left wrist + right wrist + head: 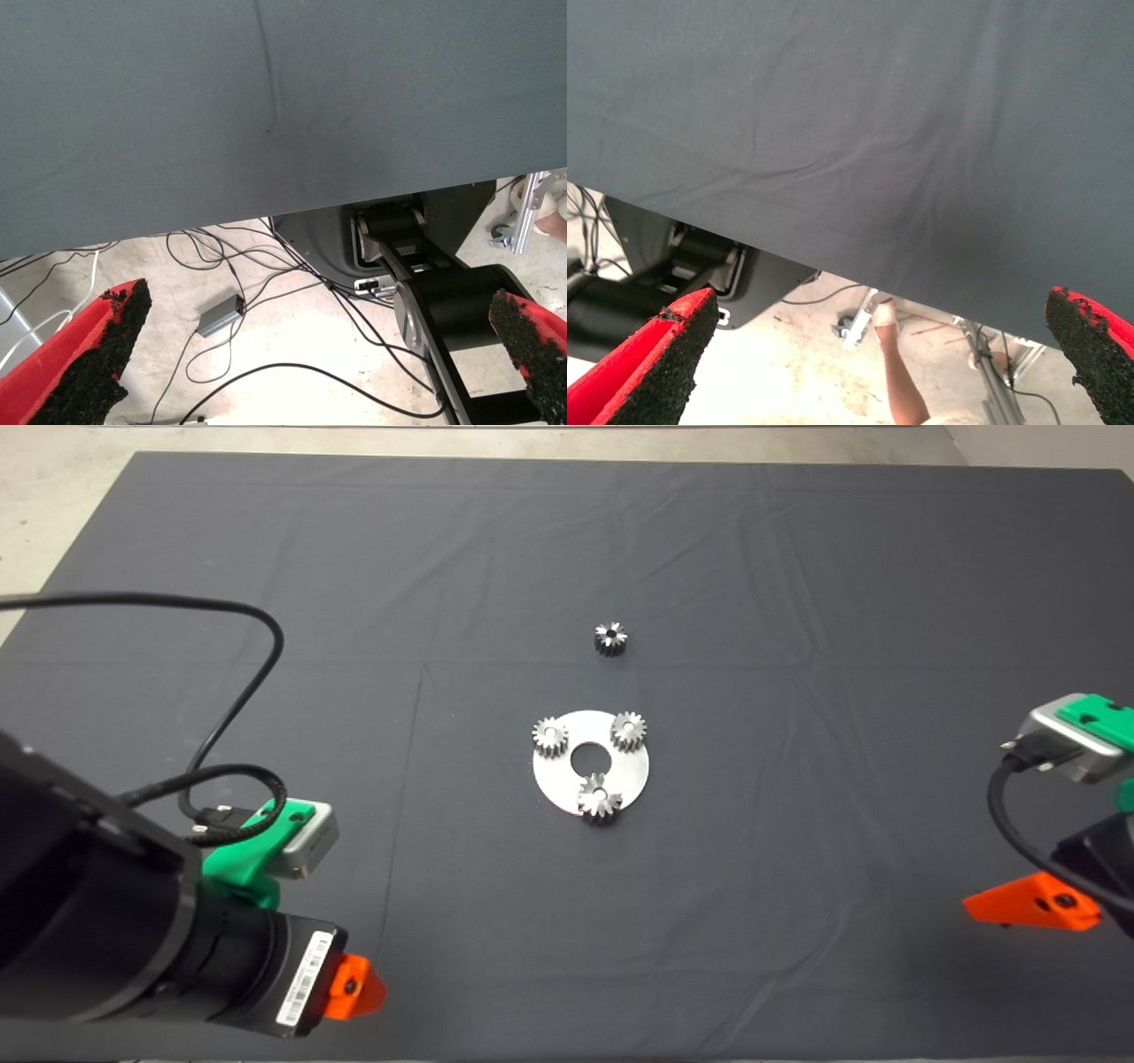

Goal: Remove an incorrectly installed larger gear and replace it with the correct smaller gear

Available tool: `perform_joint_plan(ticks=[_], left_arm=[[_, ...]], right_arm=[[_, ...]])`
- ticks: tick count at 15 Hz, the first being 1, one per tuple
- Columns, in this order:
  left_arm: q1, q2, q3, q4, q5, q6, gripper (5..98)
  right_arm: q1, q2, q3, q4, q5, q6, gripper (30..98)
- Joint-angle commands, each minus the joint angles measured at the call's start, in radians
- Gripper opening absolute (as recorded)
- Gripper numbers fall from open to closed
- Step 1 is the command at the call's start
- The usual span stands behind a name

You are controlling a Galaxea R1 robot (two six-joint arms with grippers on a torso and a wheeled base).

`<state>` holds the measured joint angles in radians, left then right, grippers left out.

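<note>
On the dark mat, a round silver plate [623,773] holds three gears. The larger gear [599,797], dark grey with flared teeth, sits on the plate's near edge. The smaller gear [610,638], dark with a shiny top face, stands alone on the mat beyond the plate. My left gripper [314,354] is parked at the mat's lower left corner, open and holding nothing, with one red finger [354,988] showing in the head view. At the lower right edge, my right gripper [883,359] is also open and far from the gears.
Two pale silver gears [550,737] [628,731] sit on the plate's far side around its centre hole. Below the mat's edge, the wrist views show floor cables [266,292], the robot base [461,301] and a person's leg [899,372].
</note>
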<state>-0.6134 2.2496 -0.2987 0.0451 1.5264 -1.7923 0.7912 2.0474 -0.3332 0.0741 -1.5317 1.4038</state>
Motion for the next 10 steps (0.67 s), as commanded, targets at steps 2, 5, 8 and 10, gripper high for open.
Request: perform_joint_plan(ticks=[2,5,8,10], left_arm=[[-0.017,-0.001,0.014,-0.008,0.024,-0.007,98.3],[-0.016,0.0,0.014,-0.008,0.028,-0.007,98.3],[-0.016,-0.001,0.014,-0.007,0.028,-0.005,98.3],[-0.016,-0.001,0.014,-0.007,0.028,-0.004,98.3]], right_arm=[[-0.155,0.211,-0.11,-0.349,-0.053,-0.009,97.6],[-0.21,0.379,-0.217,-0.439,-0.042,-0.029,97.6],[-0.221,0.449,-0.302,-0.504,0.092,-0.051,97.6],[-0.252,0.51,-0.374,-0.507,0.173,-0.091,97.6]])
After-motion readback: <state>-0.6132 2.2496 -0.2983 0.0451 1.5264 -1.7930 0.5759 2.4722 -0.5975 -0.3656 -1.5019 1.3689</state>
